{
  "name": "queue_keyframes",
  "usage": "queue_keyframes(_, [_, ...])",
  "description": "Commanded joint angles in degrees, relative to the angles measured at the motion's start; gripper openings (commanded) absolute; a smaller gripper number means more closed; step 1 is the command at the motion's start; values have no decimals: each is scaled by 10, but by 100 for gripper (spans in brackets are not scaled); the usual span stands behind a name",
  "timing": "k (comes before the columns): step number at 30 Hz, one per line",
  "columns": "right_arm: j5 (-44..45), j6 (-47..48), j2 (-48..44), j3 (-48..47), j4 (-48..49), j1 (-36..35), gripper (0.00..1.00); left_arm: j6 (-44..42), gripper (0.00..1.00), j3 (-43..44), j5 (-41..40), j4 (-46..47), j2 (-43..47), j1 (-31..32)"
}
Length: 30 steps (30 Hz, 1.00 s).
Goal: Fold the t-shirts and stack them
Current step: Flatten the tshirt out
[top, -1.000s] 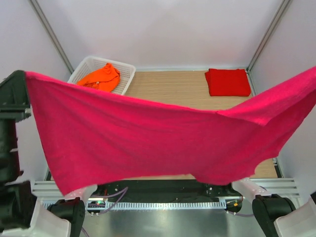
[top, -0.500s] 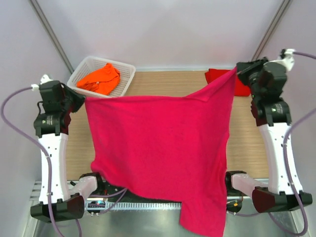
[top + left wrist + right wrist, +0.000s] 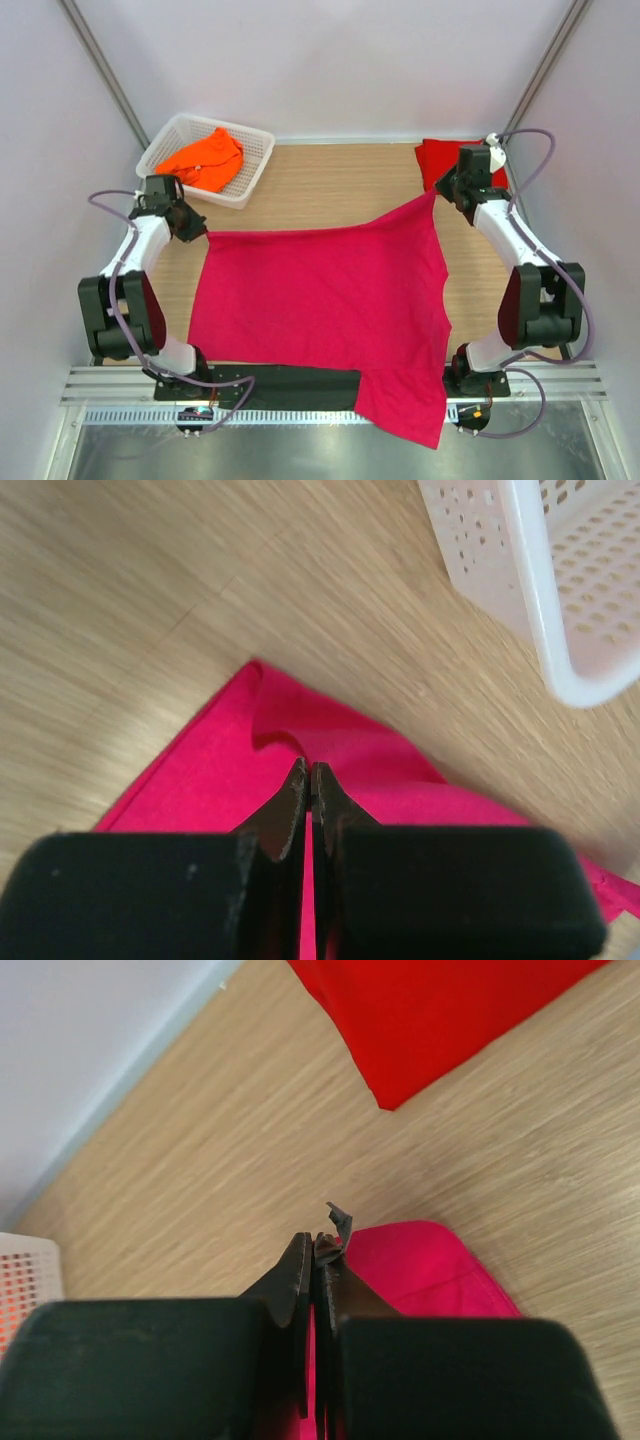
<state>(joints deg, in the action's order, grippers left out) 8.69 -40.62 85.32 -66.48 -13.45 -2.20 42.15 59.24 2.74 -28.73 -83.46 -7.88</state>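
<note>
Across the middle of the desk (image 3: pixel 330 180) stretches the magenta-pink t-shirt (image 3: pixel 320 300), its far edge held up by both grippers, its near right part hanging over the front edge. Soft, light and limp, it should sag wherever unsupported, so corners and hem edges look the best holds. Left jaws are clenched on its far left corner, right jaws on its far right corner. Sleeves and neckline are hard to make out. Behind the right arm (image 3: pixel 505 232), the folded red t-shirt (image 3: pixel 430 155) is partly hidden. The orange t-shirt (image 3: pixel 205 160) sits bunched in the white basket (image 3: pixel 262 150), its shape unreadable.
</note>
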Motion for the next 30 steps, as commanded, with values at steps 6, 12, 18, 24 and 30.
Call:
queue_keyframes(6, [3,27,93,-97,24,-4,1,-32,0,138,37,68,-128,-2])
queue_keyframes(12, [10,33,93,-135,-44,-3,1,-50,0,161,49,56,-149,-3])
queue_keyframes(18, [5,33,45,-133,-131,-4,1,-75,0,152,61,13,-132,-1])
queue_keyframes(24, [14,32,-16,-101,-206,-4,1,-105,0,135,54,-43,-116,-1])
queue_keyframes(30, [8,28,-92,-38,-244,-4,1,-124,0,123,53,-70,-110,-1])
